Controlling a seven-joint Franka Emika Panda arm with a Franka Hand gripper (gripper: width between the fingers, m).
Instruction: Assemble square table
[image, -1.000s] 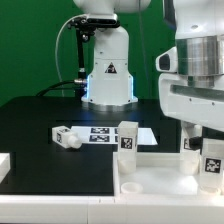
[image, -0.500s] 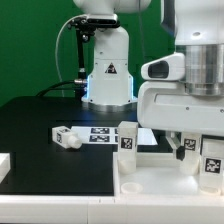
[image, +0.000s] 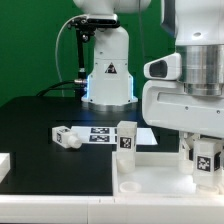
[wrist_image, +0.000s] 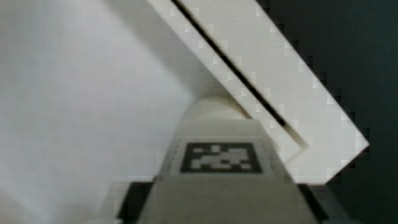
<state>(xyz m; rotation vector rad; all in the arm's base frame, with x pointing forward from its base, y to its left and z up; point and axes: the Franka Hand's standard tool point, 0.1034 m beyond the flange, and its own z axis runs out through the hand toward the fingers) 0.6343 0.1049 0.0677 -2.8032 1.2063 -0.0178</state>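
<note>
The white square tabletop lies at the front right of the black table, with its raised rim showing in the wrist view. One white tagged leg stands upright at its far left corner. My gripper is shut on a second tagged leg, held upright over the tabletop's right side. In the wrist view this leg sits between my fingers, close to the rim corner. A third leg lies loose on the black table.
The marker board lies flat behind the tabletop. The arm's white base stands at the back. A white part shows at the exterior view's left edge.
My gripper has closed on the second leg. The standing leg has shifted slightly left and the loose leg has not moved.
</note>
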